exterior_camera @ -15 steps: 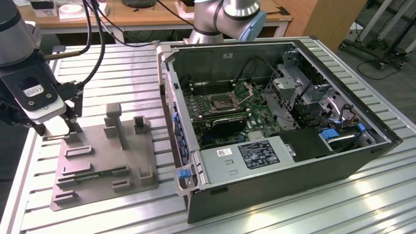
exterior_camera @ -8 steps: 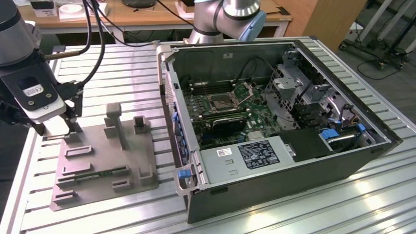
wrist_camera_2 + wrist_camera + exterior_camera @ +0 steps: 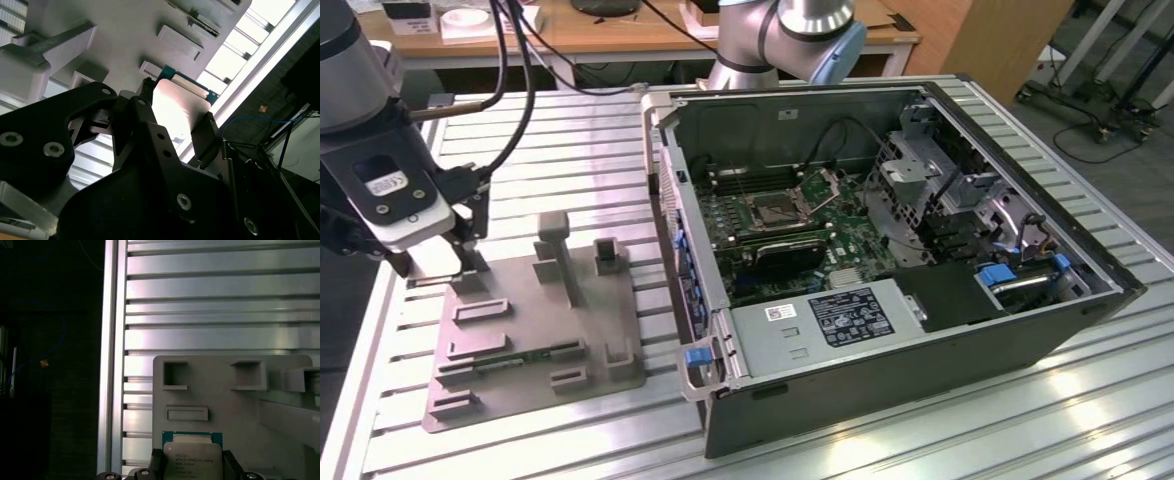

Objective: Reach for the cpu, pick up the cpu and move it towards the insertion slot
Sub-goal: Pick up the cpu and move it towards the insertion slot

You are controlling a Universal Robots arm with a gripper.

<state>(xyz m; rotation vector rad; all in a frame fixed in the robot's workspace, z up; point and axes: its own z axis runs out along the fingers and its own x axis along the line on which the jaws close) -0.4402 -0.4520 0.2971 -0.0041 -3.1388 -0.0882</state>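
The cpu (image 3: pixel 192 457) is a flat square chip with a pale metal top and a green rim, held above the back corner of the grey plastic fixture (image 3: pixel 225 410). In both wrist views a black finger stands against each of two opposite edges of the cpu (image 3: pixel 175 112), so my gripper (image 3: pixel 193 466) is shut on it, low over the fixture. In the exterior view my gripper (image 3: pixel 454 265) is at the far left. The insertion slot (image 3: pixel 774 208) is the square metal-framed socket on the green motherboard inside the open computer case, its frame plate hinged up.
The open computer case (image 3: pixel 894 385) lies on the ribbed metal table (image 3: pixel 961 445) at the exterior view's right, with a black-labelled grey box (image 3: pixel 851 315) inside. The grey fixture (image 3: pixel 534 330) has upright posts and a narrow green memory stick (image 3: pixel 520 357). A table edge rail runs beside the fixture.
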